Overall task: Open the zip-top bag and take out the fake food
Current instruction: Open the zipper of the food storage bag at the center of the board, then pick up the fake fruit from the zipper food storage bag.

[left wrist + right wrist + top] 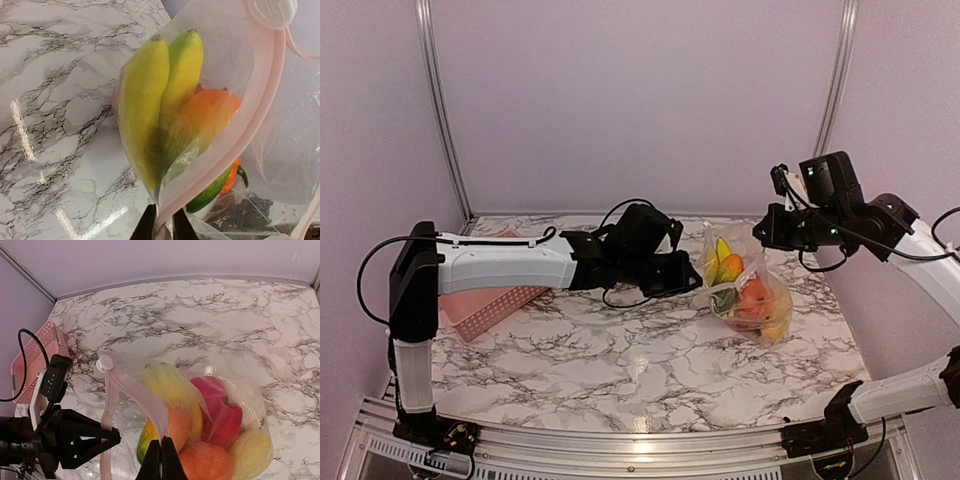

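Now the zip-top bag (722, 240) stands near the right of the marble surface (620, 350), full of fake food (752, 298). The left tool (164, 225) is slightly open at its pink zip edge (255, 120), the right tool (161, 460) squeezed tight on the other lip, likely to pull the mouth apart.

One marble table (620, 350). Two robot arms: one left arm (500, 268), one right arm (890, 225). One pink basket (490, 310). One clear bag (745, 285) holding two bananas (160, 95), one orange (207, 462), one lemon (252, 450); other toy pieces too bunched to count.
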`<state>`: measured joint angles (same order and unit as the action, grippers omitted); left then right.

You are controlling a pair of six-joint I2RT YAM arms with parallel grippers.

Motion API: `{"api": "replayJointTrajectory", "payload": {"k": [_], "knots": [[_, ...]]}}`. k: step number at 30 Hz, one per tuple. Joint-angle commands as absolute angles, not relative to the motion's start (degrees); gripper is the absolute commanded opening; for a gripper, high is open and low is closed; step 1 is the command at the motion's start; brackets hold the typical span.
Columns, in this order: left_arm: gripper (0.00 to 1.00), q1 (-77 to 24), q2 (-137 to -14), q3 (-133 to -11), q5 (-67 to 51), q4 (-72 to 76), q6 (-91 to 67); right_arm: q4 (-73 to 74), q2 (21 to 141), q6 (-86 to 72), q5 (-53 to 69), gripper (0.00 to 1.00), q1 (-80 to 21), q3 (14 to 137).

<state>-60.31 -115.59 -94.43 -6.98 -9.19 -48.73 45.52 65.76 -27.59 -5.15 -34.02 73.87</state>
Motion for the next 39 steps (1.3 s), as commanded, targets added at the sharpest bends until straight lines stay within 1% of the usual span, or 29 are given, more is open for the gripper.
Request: {"api": "replayJointTrajectory", "payload": {"k": [1,6,10,15,20,22,24,32,39], "knots": [[0.17,-60.4,-107.3,-91.9,-2.6,-9.0,-45.5,41.8,66.5,-29.7,-6.2,0.00,-36.9,75.0],[0.31,-61.4,-102.4,-91.7,4.2,-15.5,-40.1,41.3,67.3,-30.8,-6.2,0.00,-39.1,75.8],[0.36,-63.3,-100.8,-95.1,7.9,-20.1,-35.6,41.6,68.2,-31.4,-6.9,0.00,-41.1,77.3],[0.36,-64.2,-104.5,-98.2,3.3,-19.0,-34.0,40.6,68.6,-32.0,-5.9,0.00,-41.4,77.7],[0.38,-64.5,-112.2,-103.1,0.6,-17.5,-34.1,40.2,68.7,-32.8,-5.3,0.00,-41.5,77.5],[0.43,-64.6,-114.4,-104.5,1.1,-16.3,-34.0,40.0,68.5,-33.1,-5.1,0.00,-41.5,77.3],[0.45,-64.6,-116.2,-106.1,2.0,-16.5,-33.6,40.0,68.4,-33.3,-5.0,0.00,-41.5,77.2],[0.58,-64.7,-120.1,-106.9,7.5,-17.6,-32.4,39.0,68.2,-34.2,-4.1,0.00,-41.7,76.9],[0.73,-64.7,-123.5,-108.2,9.1,-17.9,-32.6,38.4,68.6,-34.8,-4.2,0.00,-42.9,77.1]]}}
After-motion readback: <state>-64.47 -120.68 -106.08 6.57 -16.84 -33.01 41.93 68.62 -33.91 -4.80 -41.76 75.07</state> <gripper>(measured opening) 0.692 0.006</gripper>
